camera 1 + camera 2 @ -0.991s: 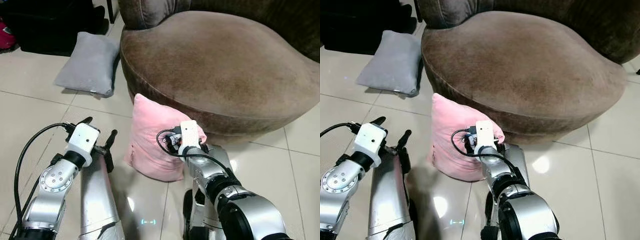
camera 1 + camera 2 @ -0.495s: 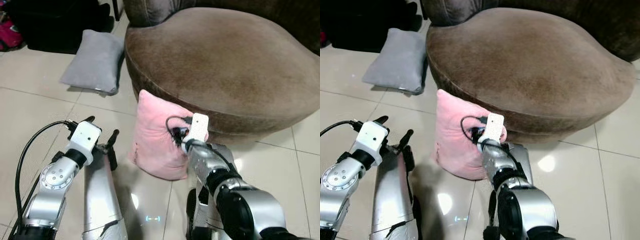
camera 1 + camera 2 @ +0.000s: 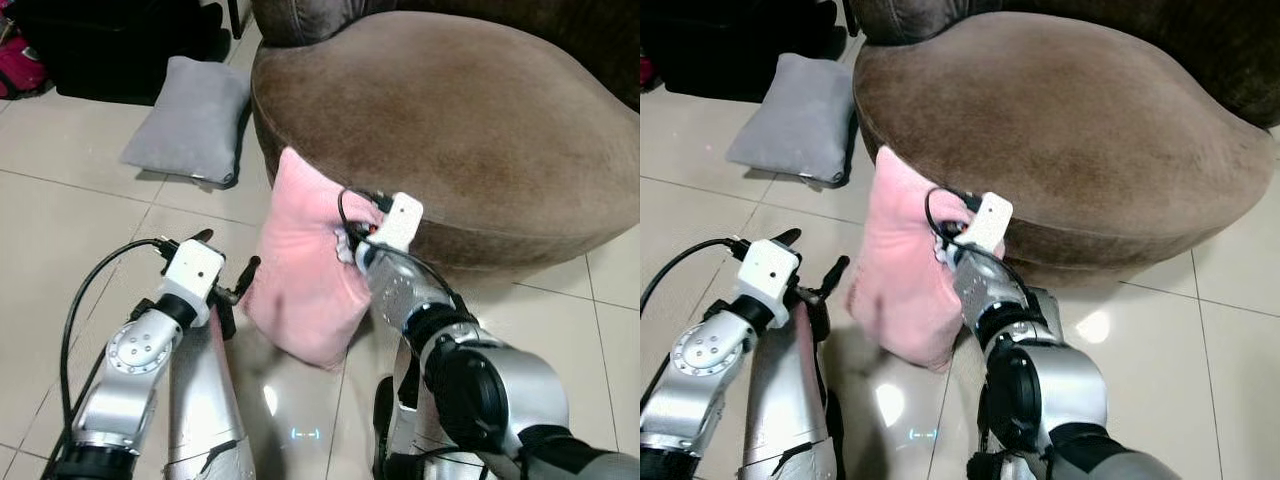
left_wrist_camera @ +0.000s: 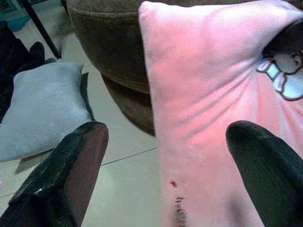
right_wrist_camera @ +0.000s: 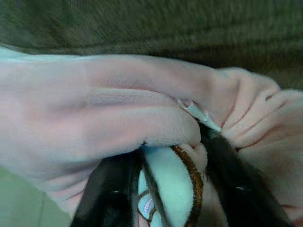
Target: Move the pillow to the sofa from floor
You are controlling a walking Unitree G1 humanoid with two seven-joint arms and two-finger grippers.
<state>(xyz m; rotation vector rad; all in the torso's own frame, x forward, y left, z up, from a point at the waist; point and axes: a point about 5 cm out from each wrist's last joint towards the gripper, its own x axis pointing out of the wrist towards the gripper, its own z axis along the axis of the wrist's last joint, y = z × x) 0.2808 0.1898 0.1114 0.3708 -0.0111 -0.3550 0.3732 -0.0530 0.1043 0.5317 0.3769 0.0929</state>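
Against the front edge of the sofa (image 3: 450, 120), the pink pillow (image 3: 305, 270) hangs tilted, its top corner touching the brown seat cushion's side and its lower end just above the tiled floor (image 3: 70, 230), which shows a pale reflection beneath it. The right gripper (image 3: 358, 240) is clenched on a bunched fold of the pillow's right side; the right wrist view shows pink fabric and a printed patch squeezed between its two black fingers (image 5: 232, 184). The left gripper (image 3: 232, 280) sits just beside the pillow's left edge with its fingers (image 4: 71, 170) spread apart and nothing between them; in the left wrist view the pillow fills the space ahead, close to one finger. A grey pillow (image 3: 190, 120) lies flat on the floor near the sofa's left end, well apart from the pink one. Dark bags (image 3: 90, 50) stand behind it.
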